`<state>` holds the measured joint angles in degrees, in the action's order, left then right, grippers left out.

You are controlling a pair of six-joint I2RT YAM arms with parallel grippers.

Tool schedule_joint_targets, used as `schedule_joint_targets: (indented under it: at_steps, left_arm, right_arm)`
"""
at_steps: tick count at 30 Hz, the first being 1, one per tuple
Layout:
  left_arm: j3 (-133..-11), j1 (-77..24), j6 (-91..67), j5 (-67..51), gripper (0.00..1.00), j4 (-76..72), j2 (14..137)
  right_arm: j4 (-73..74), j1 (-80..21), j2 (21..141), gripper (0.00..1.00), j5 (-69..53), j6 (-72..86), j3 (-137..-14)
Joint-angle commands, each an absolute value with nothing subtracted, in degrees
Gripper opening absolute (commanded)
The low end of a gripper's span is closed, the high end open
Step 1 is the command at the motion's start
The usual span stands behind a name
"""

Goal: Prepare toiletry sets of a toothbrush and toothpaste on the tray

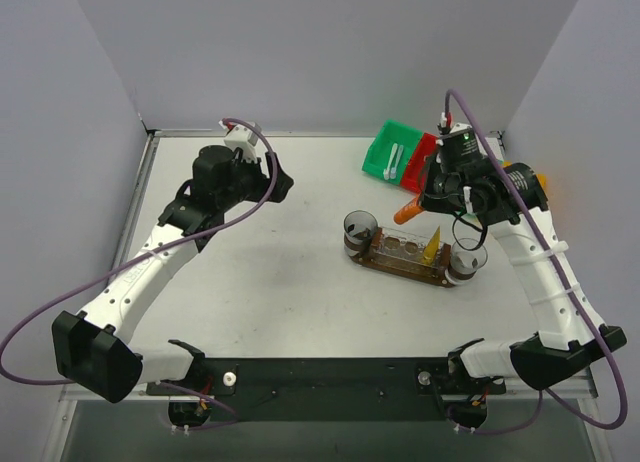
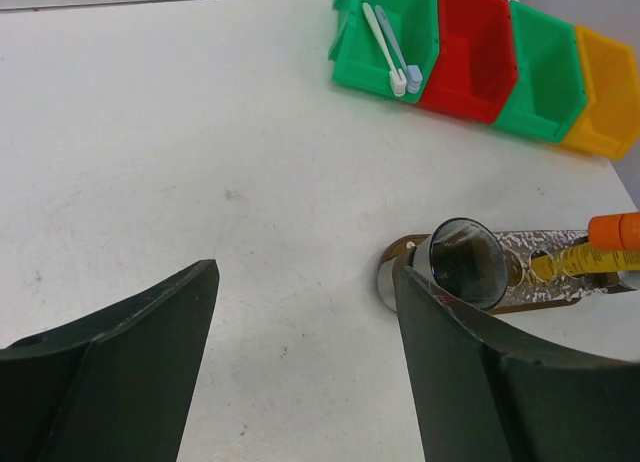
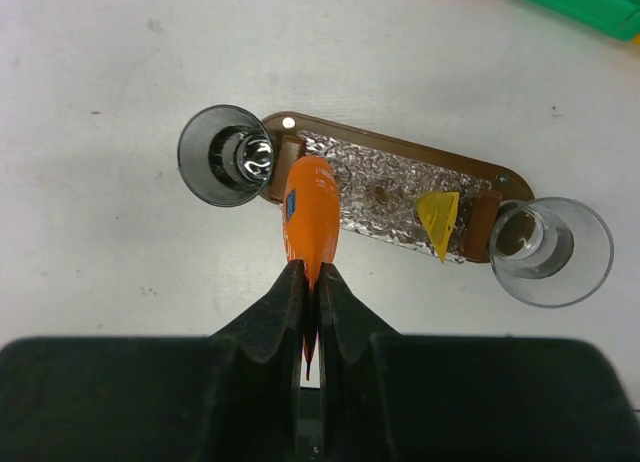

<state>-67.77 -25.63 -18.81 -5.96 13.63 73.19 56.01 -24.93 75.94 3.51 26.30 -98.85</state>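
right gripper (image 3: 311,274): jaws pressed together on the flat tail of the orange tube (image 3: 308,212), nothing else in the grip. left gripper (image 2: 305,272): jaws spread wide, empty, well away from the work, with the tray (image 3: 385,177) ahead and to its right.

orange tube: straight out ahead of the right gripper, long axis in line with the fingers, crimped tail back in the jaws, broad end pointing forward at the tray's near-left end. dark cup (image 3: 225,154) just left of that broad end, at the tray's end. clear cup (image 3: 550,252) far to the right at the other end, with the yellow tube (image 3: 438,222) on the tray just short of it, narrow end toward the gripper. contact between orange tube and tray: cannot tell, though seemingly above it in the top view.

likely step: dropping the orange tube into the dark cup. to do it well: slide right to bring the broad end over the hole, clear of the rim; tip the wrist to set the axis nearer upright; lower to get the end inside the hole before letting go. go slowly: risk of swing from a pinch on so thin a tail, and of tipping a light cup with a nudge. toothbrushes (image 2: 385,47) lying in the green bin (image 2: 425,32), far ahead of the left gripper, not yet in any cup.
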Motion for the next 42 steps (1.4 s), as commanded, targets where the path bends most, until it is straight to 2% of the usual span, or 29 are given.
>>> schedule_joint_targets:
  at_steps: [1, 14, 19, 42]
  left_arm:
    - [-68.8, -24.7, -20.7, -4.8, 0.82, 13.4, 72.2]
    - [-67.7, -23.8, -19.2, -4.8, 0.82, 14.0, 71.7]
    - [-67.7, -23.1, -19.0, -4.7, 0.82, 14.1, 71.5]
    - [-67.1, -22.1, -19.1, -5.7, 0.82, 13.9, 71.4]
  right_arm:
    - [56.7, -26.4, 76.0, 0.0, 9.1, 25.3, -95.0]
    - [55.6, -27.4, 77.3, 0.0, 10.5, 25.2, -90.9]
    - [54.1, -22.5, 76.6, 0.0, 5.7, 24.9, -88.5]
    - [54.1, -23.5, 78.7, 0.0, 8.3, 20.7, -87.1]
